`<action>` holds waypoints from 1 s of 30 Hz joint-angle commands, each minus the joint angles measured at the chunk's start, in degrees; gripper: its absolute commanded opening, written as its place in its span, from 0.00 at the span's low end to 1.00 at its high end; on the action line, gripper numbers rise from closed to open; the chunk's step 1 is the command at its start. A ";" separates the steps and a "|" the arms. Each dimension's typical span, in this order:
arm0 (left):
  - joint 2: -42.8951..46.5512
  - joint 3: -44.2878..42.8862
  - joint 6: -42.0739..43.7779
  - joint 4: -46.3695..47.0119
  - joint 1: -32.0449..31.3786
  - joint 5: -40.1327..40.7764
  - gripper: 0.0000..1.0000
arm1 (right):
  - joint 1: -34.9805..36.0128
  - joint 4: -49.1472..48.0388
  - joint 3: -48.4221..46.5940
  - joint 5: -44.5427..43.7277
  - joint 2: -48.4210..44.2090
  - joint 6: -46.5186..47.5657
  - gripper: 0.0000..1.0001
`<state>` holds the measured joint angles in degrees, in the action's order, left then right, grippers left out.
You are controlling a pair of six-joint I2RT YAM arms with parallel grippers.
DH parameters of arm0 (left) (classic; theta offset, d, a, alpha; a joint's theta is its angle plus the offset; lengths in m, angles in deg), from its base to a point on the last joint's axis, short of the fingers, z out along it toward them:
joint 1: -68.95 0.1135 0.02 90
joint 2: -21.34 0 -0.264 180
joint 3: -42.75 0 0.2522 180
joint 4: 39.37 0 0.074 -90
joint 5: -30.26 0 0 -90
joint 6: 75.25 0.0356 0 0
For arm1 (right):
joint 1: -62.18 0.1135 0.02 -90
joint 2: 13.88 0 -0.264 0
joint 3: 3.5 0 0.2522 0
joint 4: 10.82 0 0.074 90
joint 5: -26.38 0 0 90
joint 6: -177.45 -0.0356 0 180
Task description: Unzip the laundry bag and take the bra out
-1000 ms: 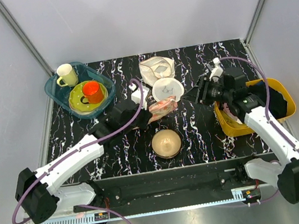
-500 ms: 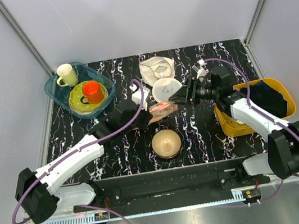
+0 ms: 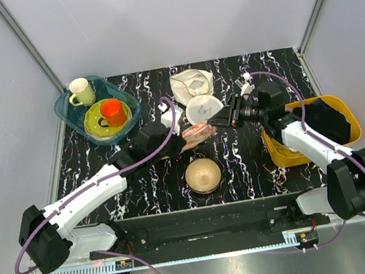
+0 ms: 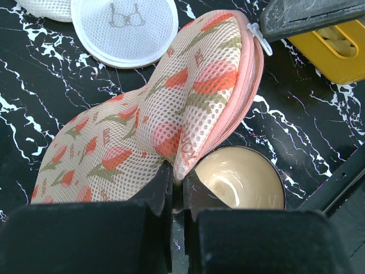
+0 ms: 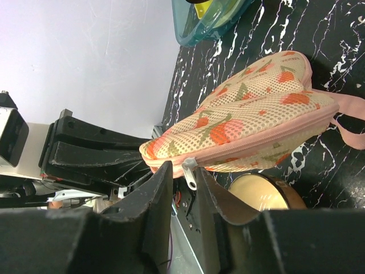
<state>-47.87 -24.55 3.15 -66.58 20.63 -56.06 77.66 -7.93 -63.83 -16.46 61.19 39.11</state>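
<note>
Bulging salmon-pink mesh laundry bag (image 4: 171, 108), orange-green print, zip (image 5: 256, 146) closed.

This is a robotics lab cell. Plain pale-grey wall panels (image 3: 170, 14) on aluminium frame posts (image 3: 25, 40) enclose a black, white-veined table (image 3: 242, 162); two white-and-black robot arms (image 3: 87, 194) stand at lower frame.

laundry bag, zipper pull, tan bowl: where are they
laundry bag (image 4: 142, 125), left wrist view, printed mesh side
zipper pull (image 5: 190, 174), right wrist view, white tab
tan bowl (image 3: 203, 175), top external view, dome centre
</note>
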 commanded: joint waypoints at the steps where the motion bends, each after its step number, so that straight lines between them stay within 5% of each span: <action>1: 0.83 -2.10 0.26 3.08 0.06 -0.43 0.00 | 0.25 -1.96 0.42 1.10 -1.85 -0.09 0.32; 12: 0.74 -2.27 0.17 2.91 0.06 -0.52 0.00 | 0.16 0.59 1.48 0.30 -3.17 2.19 0.31; 21: 0.48 -2.98 0.17 2.91 0.06 -1.22 0.00 | 0.25 1.29 1.21 0.74 -2.91 2.98 0.43; 26: 0.22 -3.15 0.17 2.82 -0.03 -1.49 0.00 | 0.25 0.86 1.04 0.39 -2.82 2.90 0.27; 30: 0.39 -2.98 0.26 2.82 -0.03 -1.49 0.00 | 0.25 0.33 0.78 0.22 -2.82 2.55 0.04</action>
<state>-47.89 -24.66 3.15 -66.83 20.63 -56.67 77.66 -6.01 -62.59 -16.39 59.68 41.28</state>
